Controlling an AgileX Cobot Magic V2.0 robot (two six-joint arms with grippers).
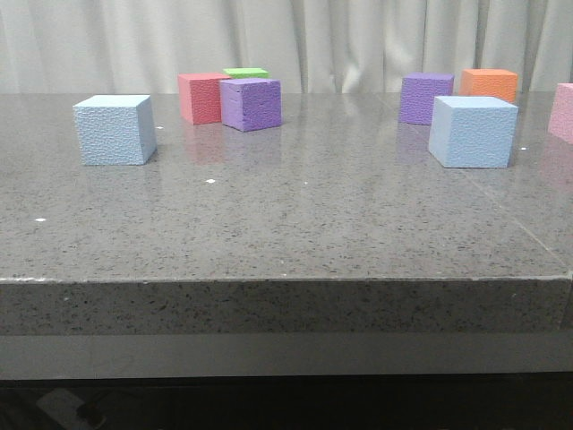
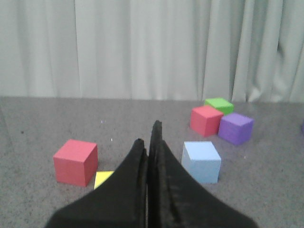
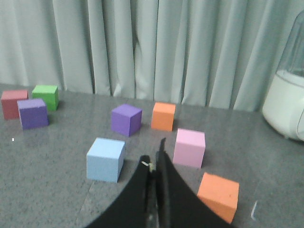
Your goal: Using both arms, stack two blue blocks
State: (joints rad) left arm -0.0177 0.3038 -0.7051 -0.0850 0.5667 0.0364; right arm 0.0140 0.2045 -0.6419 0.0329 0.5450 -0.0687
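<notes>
Two pale blue blocks rest apart on the grey table. One blue block (image 1: 115, 130) stands at the left; it also shows in the left wrist view (image 2: 202, 161), ahead of my left gripper (image 2: 147, 135), which is shut and holds nothing. The other blue block (image 1: 472, 132) stands at the right and shows in the right wrist view (image 3: 106, 159), beside my right gripper (image 3: 154, 154), also shut and empty. Neither gripper appears in the front view.
A red cube (image 1: 204, 97), a green cube (image 1: 245, 73) and a purple cube (image 1: 252, 103) cluster at the back left. A purple cube (image 1: 425, 98), an orange cube (image 1: 489, 84) and a pink cube (image 1: 562, 111) stand at the back right. A white appliance (image 3: 287, 95) stands far right.
</notes>
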